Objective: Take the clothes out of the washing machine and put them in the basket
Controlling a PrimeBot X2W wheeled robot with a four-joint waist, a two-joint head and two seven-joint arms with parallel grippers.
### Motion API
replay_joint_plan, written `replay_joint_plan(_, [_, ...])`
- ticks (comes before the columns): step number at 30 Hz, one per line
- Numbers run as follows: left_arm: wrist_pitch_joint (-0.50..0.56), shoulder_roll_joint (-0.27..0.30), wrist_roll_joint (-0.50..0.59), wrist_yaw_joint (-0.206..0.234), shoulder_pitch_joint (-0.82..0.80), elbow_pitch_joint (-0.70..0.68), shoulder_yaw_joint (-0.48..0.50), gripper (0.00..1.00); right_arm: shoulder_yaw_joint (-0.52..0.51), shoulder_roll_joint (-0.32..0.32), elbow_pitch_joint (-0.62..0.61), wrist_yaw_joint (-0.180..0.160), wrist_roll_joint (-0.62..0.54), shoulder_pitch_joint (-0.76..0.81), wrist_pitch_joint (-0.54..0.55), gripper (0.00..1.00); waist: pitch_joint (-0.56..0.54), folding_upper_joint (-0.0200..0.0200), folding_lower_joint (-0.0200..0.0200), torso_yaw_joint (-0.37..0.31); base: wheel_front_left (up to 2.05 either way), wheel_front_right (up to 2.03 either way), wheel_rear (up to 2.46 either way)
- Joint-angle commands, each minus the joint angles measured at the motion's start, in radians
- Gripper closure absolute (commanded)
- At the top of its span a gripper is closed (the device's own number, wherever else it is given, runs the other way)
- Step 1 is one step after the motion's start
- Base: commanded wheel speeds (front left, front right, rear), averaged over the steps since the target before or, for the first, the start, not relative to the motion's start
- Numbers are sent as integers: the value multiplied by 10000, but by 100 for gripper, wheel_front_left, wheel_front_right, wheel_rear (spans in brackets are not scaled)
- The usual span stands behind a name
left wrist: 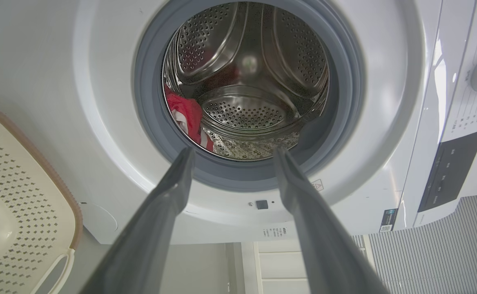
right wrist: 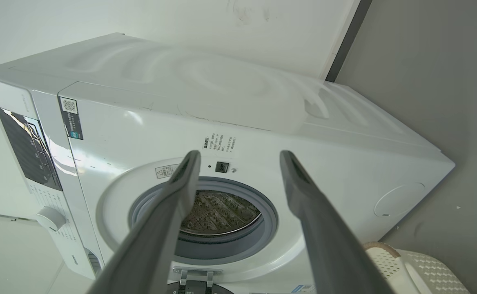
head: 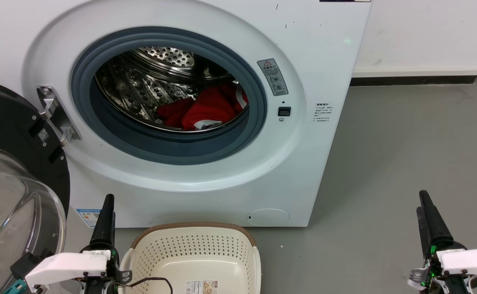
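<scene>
Washing machine [head: 328,61] takes up upper left & centre of head view, door [head: 5,118] swung open at far left w/ its glass bowl at lower left. Clothes [head: 212,107] = red heap w/ white trim in lower right of the drum [head: 157,61], behind the grey seal [head: 173,152]; in left wrist view they lie at left side of the drum opening. Basket [head: 193,226] at bottom centre, on the floor [head: 406,155] just in front of the machine, sticker [head: 201,287] on its base in sight. Left gripper [head: 108,200] at lower left, just beside basket's left edge; left wrist view shows its fingers spread wide, gripping nothing, aimed at drum opening. Right gripper [head: 422,200] at lower right, well apart from machine & basket; right wrist view shows fingers spread wide too, nothing held.
</scene>
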Motion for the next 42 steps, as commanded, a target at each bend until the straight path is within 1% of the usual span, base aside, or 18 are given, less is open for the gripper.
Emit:
replay_joint_plan(1, [-109,39,322,72,-65,-314,38,0,6,-32,-318,0,-395,-82,-109,0,5,0,0,1,0,0,0])
replay_joint_plan(9, [-441,46,1977,473,49,-898,-185,0,167,-33,-926,0,-2418,95,-443,0,38,0,0,7,0,0,0])
replay_joint_plan(20, [-849,55,4137,982,190,-1486,-614,0,422,-35,-1540,0,-4861,311,-853,0,74,0,0,2,0,0,0])
replay_joint_plan(22, [-956,58,4624,1097,232,-1610,-695,0,478,-35,-1661,0,-5478,367,-957,0,78,0,0,-2,0,0,0])
replay_joint_plan(30, [-1221,63,5842,1272,356,-1834,-869,0,605,-35,-1930,0,-6930,533,-1223,0,79,0,0,-1,0,0,0])
replay_joint_plan(42, [-1577,71,7485,1355,565,-2009,-1089,0,748,-37,-2230,0,-8711,767,-1578,0,72,0,0,8,0,0,0])
